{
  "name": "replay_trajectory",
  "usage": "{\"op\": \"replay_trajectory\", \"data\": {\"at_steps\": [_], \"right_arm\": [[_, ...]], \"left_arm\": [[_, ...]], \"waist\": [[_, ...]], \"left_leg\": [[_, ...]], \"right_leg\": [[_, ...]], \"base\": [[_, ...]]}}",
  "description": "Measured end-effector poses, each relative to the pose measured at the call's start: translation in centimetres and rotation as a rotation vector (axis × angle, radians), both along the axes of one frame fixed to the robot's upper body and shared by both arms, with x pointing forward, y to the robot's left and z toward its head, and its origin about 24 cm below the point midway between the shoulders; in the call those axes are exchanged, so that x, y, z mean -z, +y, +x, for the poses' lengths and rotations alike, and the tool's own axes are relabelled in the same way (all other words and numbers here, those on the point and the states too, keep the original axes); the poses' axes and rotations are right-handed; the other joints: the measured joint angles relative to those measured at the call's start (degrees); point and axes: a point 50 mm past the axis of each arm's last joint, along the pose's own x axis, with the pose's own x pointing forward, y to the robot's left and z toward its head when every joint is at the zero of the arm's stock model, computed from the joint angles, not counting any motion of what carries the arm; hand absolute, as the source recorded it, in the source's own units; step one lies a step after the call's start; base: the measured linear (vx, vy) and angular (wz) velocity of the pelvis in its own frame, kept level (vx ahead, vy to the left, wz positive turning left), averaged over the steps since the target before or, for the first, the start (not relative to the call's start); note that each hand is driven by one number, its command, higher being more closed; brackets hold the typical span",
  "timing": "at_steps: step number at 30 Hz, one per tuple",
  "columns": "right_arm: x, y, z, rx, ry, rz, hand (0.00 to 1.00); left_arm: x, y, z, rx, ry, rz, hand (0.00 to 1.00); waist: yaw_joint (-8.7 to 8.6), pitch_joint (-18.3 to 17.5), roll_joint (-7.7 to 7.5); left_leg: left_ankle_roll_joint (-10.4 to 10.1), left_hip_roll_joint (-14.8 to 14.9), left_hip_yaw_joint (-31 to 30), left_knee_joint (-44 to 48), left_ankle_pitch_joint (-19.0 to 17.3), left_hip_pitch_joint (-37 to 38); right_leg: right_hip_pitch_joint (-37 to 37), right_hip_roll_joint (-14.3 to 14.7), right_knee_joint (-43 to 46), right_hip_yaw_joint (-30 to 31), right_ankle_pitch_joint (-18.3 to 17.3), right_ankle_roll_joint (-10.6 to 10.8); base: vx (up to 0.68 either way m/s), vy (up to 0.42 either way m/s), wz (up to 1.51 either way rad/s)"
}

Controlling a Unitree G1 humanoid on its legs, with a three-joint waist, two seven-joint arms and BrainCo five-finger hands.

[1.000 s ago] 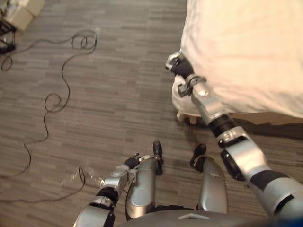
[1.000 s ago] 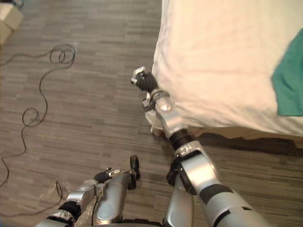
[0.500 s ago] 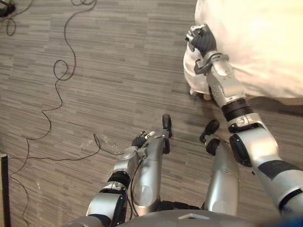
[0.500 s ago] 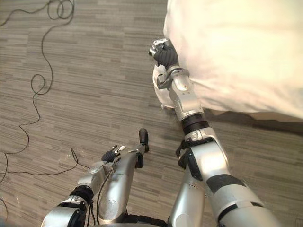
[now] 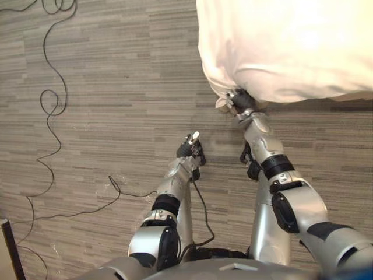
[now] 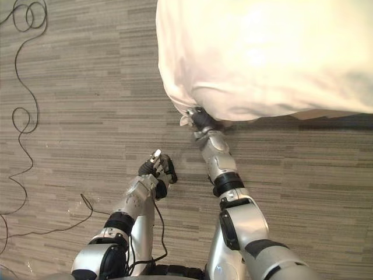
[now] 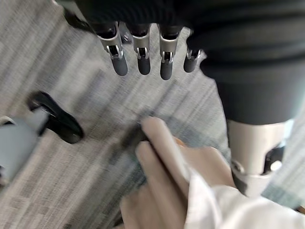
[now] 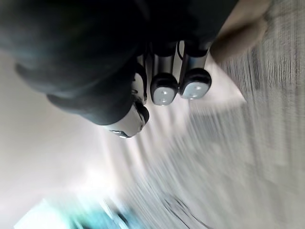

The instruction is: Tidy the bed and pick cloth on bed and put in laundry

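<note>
Head views, looking down: a bed point(image 6: 280, 52) under a white sheet point(image 5: 303, 41) occupied the upper right, its near corner overhanging a grey plank floor point(image 5: 116, 87). The right hand point(image 5: 240, 101) reached down to that corner and sat tucked under the sheet's bulging edge, touching it, with a small fold of cloth point(image 5: 222, 105) hanging just beside it. Whether the hand had hold of the sheet could not be told. The left hand point(image 5: 190, 147) hung low over the floor, well apart from the bed, its fingers point(image 7: 139, 59) straight, loosely spread and empty (as seen in its own wrist view). In the right wrist view a teal patch point(image 8: 43, 217) lay against the white sheet, too blurred to identify.
</note>
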Motion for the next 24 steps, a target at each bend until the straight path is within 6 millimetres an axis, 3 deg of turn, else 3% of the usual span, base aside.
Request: {"op": "replay_trajectory", "data": {"at_steps": [5, 8, 10, 13, 15, 18, 20, 24], "right_arm": [[4.4, -8.4, -3.9, 0.276, 0.017, 0.157, 1.00], [5.4, -11.0, -6.2, 0.352, -0.030, 0.185, 1.00], [5.9, -13.0, -8.6, 0.418, -0.087, 0.201, 1.00], [5.8, -15.2, -11.0, 0.504, -0.157, 0.205, 1.00], [5.3, -16.4, -12.4, 0.550, -0.209, 0.198, 1.00], [2.2, -17.8, -14.3, 0.534, -0.383, 0.127, 1.00], [0.3, -17.6, -15.5, 0.463, -0.509, 0.082, 1.00], [-0.7, -16.0, -16.6, 0.264, -0.613, 0.005, 1.00]], "left_arm": [[0.4, 2.8, -0.1, -0.046, 0.034, 0.024, 0.00], [0.8, 4.3, -0.3, -0.051, 0.060, 0.055, 0.00], [1.2, 6.8, -1.2, -0.069, 0.061, 0.096, 0.00], [2.0, 8.6, -2.3, -0.058, 0.086, 0.136, 0.00], [2.8, 9.2, -3.2, -0.040, 0.118, 0.152, 0.00], [4.9, 9.1, -5.4, 0.028, 0.201, 0.168, 0.00], [6.0, 8.8, -6.7, 0.066, 0.244, 0.166, 0.00], [8.6, 7.3, -10.1, 0.153, 0.352, 0.169, 0.00]], "waist": [[-2.03, 0.48, -3.03], [-2.32, 0.31, -3.53], [-2.33, -0.71, -5.17], [-2.47, -2.16, -6.69], [-2.41, -3.71, -7.59], [-2.35, -5.46, -7.63], [-2.37, -7.00, -7.49], [-2.60, -10.07, -7.08]], "left_leg": [[0.17, 3.01, 1.81, 3.08, -3.48, 4.34], [-0.11, 4.27, 2.56, 3.90, -5.04, 8.37], [-0.46, 4.89, 4.46, 3.30, -6.13, 13.95], [-0.43, 4.83, 5.56, 2.02, -6.82, 18.47], [-0.79, 4.58, 7.18, 0.34, -6.88, 21.90], [-0.99, 3.58, 8.95, -2.50, -6.83, 28.45], [-1.68, 2.89, 9.71, -4.39, -6.53, 32.10], [-2.14, 0.44, 11.73, -8.42, -6.12, 39.18]], "right_leg": [[5.08, 3.01, -2.59, 1.53, 1.37, 0.68], [9.14, 4.24, -3.73, 2.08, 1.42, 0.77], [13.52, 5.13, -4.88, 3.16, 1.37, 0.85], [17.39, 5.28, -5.74, 3.40, 0.82, 1.59], [19.80, 5.25, -6.52, 3.88, 0.55, 1.86], [24.82, 5.05, -7.73, 4.68, -0.22, 2.62], [27.62, 4.85, -8.25, 4.75, -0.82, 2.83], [31.74, 2.96, -7.27, 4.77, -2.65, 3.87]], "base": [[0.04, 0.060, -0.36], [0.05, 0.040, -0.34], [0.06, 0.030, -0.40], [0.04, 0.023, -0.15], [0.08, 0.020, -0.11], [0.11, 0.033, -0.13], [0.11, 0.032, -0.07], [0.15, 0.050, -0.09]]}}
